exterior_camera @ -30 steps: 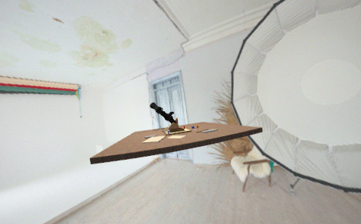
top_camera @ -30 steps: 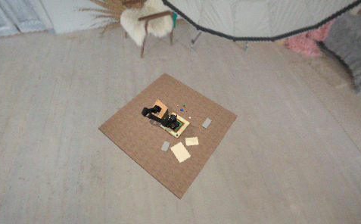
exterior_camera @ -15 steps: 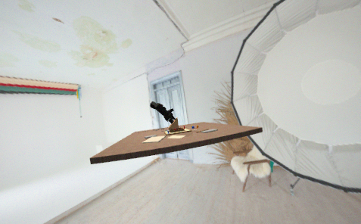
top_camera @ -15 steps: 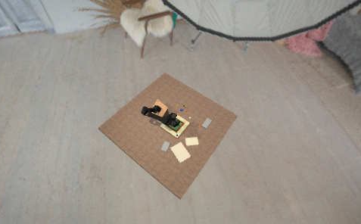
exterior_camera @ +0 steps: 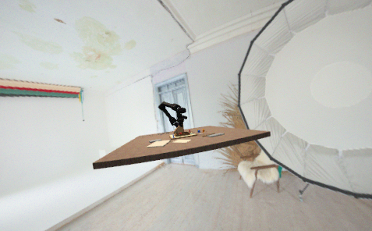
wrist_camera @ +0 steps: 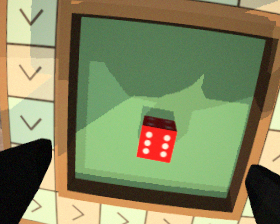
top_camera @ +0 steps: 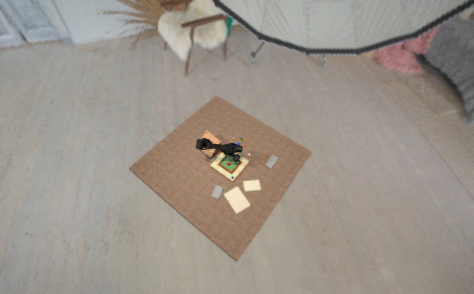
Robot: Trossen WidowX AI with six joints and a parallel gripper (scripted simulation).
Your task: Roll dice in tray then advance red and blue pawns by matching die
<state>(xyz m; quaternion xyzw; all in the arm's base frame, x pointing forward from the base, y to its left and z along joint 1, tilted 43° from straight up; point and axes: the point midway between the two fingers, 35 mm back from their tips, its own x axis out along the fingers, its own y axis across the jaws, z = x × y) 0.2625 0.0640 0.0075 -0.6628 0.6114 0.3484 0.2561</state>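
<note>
The red die [wrist_camera: 157, 145] [top_camera: 229, 163] is in the green-floored tray [wrist_camera: 65, 120], clear of the fingers; its face toward the wrist camera shows two rows of three white pips. I cannot tell whether it is still moving. My gripper [wrist_camera: 151, 161] [top_camera: 237, 158] is open and empty above the tray, one finger at each side of the wrist view. The blue die [top_camera: 238, 144] lies outside the board, beyond the arm. The blue pawn [top_camera: 232, 177] stands at the board's near corner. The red pawn is outside the wrist view and not clear elsewhere. Arrows mark the board's track [wrist_camera: 21, 90].
Two cream sheets [top_camera: 237, 200] [top_camera: 252, 185] and two grey flat pieces [top_camera: 217, 192] [top_camera: 271, 161] lie around the board. Small coloured pieces lie near the blue die. A thin brown stick [top_camera: 262, 160] lies right of the board. The raised tray rim surrounds the red die.
</note>
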